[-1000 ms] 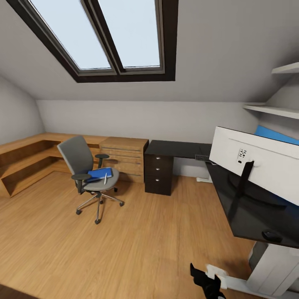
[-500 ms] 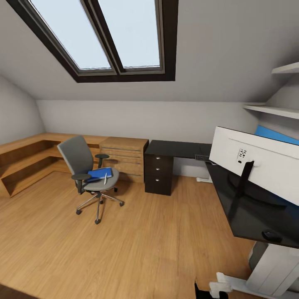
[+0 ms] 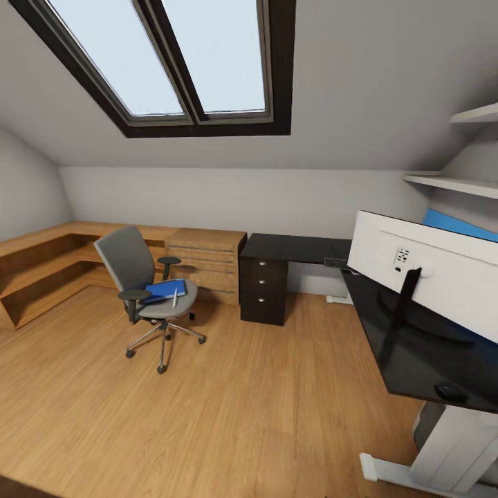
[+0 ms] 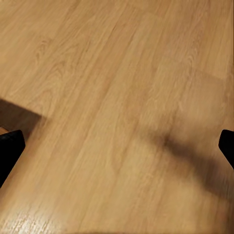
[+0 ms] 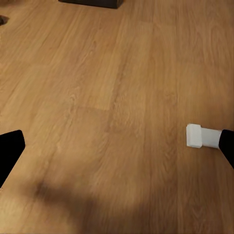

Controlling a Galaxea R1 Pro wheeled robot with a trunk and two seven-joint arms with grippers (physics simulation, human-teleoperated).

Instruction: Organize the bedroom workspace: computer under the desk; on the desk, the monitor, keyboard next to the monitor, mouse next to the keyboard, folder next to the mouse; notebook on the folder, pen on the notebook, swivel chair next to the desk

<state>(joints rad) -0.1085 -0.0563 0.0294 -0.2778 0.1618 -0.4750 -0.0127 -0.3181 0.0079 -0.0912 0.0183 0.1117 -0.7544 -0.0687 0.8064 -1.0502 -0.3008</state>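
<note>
The grey swivel chair (image 3: 138, 280) stands on the plank floor at the left, away from the black L-shaped desk (image 3: 294, 247). On its seat lies the blue folder (image 3: 167, 288) with the light pen (image 3: 175, 297) across it; I cannot make out the notebook. The monitor (image 3: 429, 273) stands on the desk's near wing, white back toward me. The small dark mouse (image 3: 451, 392) lies by the desk's front edge. The computer is out of view; the keyboard is partly in view on the desk's far part, by the monitor's left edge. My left gripper (image 4: 117, 148) and right gripper (image 5: 117, 148) hang open over bare floor, holding nothing.
A black drawer unit (image 3: 263, 290) with silver knobs sits under the desk, next to a light wooden dresser (image 3: 206, 261) and low wooden shelving (image 3: 41, 259). The desk's white foot (image 5: 200, 135) lies near my right gripper. Wall shelves (image 3: 453, 183) hang at the right.
My right gripper, seen at the bottom of the head view a second ago, has dropped out of that view. The head camera has shifted very slightly; the chair and desk things have not moved.
</note>
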